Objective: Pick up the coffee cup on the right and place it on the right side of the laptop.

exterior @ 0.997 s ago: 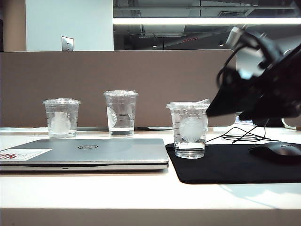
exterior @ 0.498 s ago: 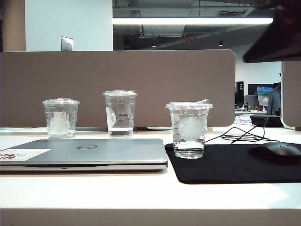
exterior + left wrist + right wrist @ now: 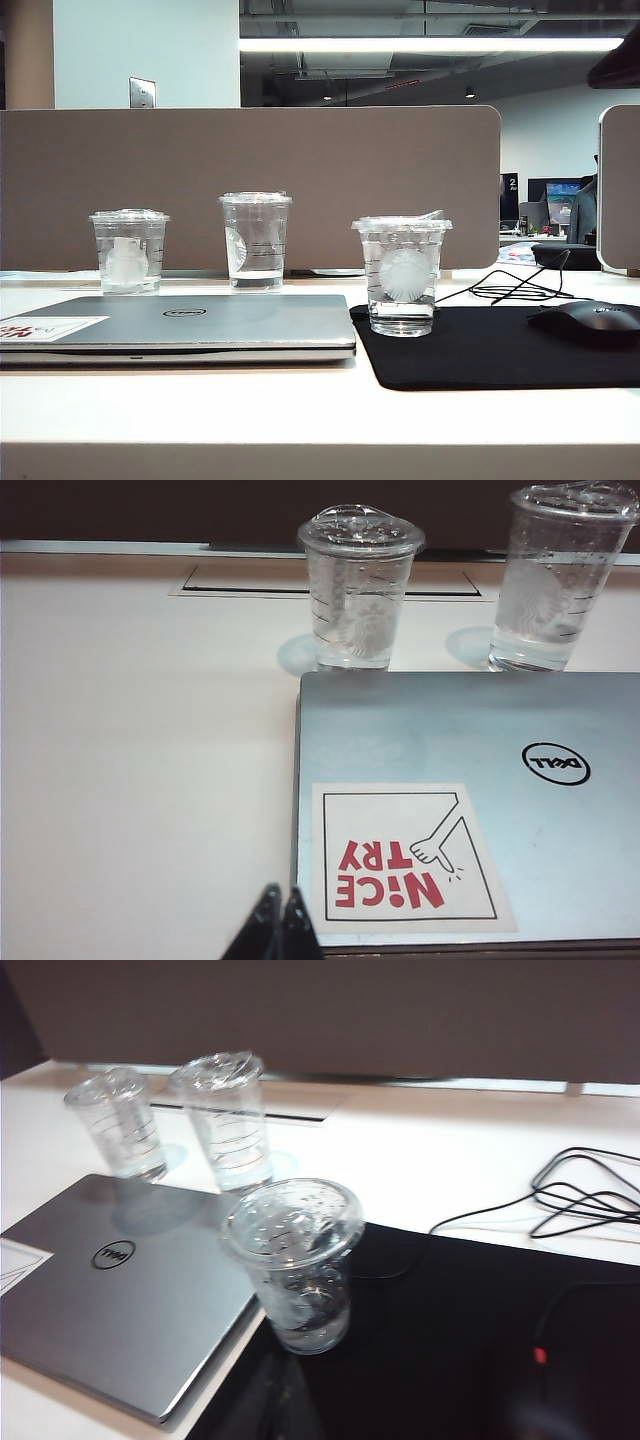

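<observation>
The coffee cup (image 3: pixel 402 275), short and clear with a round white emblem, stands upright on a black mouse pad (image 3: pixel 500 355), just right of the closed silver laptop (image 3: pixel 180 325). In the right wrist view the coffee cup (image 3: pixel 295 1260) sits beside the laptop (image 3: pixel 110 1300). My right gripper (image 3: pixel 285 1378) shows as dark blurred fingers pressed together, a little short of the cup, shut and holding nothing. Only a dark piece of the right arm (image 3: pixel 618 60) reaches into the exterior view's top right corner. My left gripper (image 3: pixel 281 894) is shut and empty, at the laptop's (image 3: pixel 470 780) corner by the white sticker (image 3: pixel 405 855).
Two other clear cups (image 3: pixel 130 250) (image 3: pixel 257 240) stand behind the laptop, before a brown partition (image 3: pixel 250 150). A black mouse (image 3: pixel 590 320) lies on the pad's right part, with black cables (image 3: pixel 510 290) behind it.
My right arm has pulled up and away from the coffee cup, to the exterior view's top right corner. The cup, the laptop and the other cups stand where they were.
</observation>
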